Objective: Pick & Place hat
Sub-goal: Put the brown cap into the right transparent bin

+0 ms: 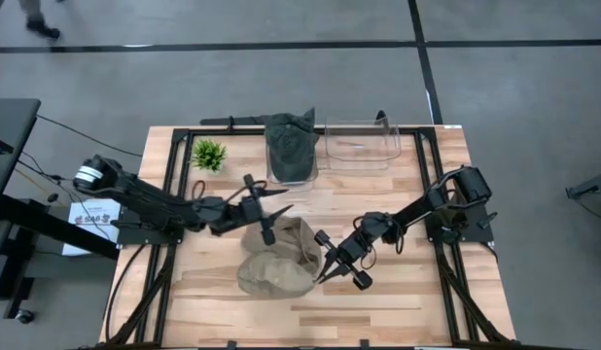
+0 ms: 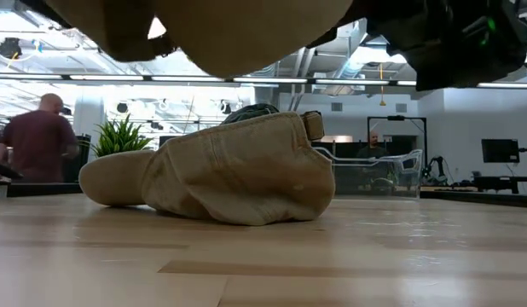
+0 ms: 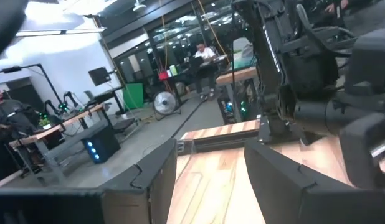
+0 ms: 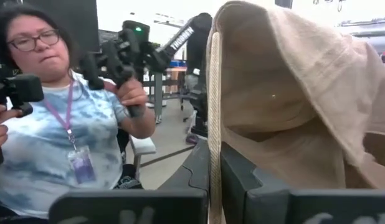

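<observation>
Two tan cotton caps are in play near the middle of the light wooden slat table (image 1: pixel 398 292). One tan cap (image 1: pixel 271 275) lies on the boards, and in the low view it rests on its side with the brim pointing away from the strap (image 2: pixel 313 125). The other, a second tan cap (image 1: pixel 293 236), hangs slightly in front of it and appears lifted, since the low view shows tan fabric hanging above the table at the top of the frame. The right gripper (image 1: pixel 325 273) is at the right edge of this fabric; its wrist view shows the two dark fingers (image 4: pixel 199 171) closed almost together with the cap's stitched edge (image 4: pixel 213 112) pinched between them, so it has a hold on the second tan cap. The left gripper (image 1: pixel 268 206) hovers at the far side of the pile with its fingers partly open and nothing between them. At the back of the table stand a clear plastic bin holding a dark green cap (image 1: pixel 291 146), an empty clear plastic bin (image 1: pixel 363 144) beside it, and a small green plant (image 1: pixel 209 154). The step looks like the lift after the grasp; the next move probably calls for bringing the left gripper in to the raised cap without the thin pinch slipping.
</observation>
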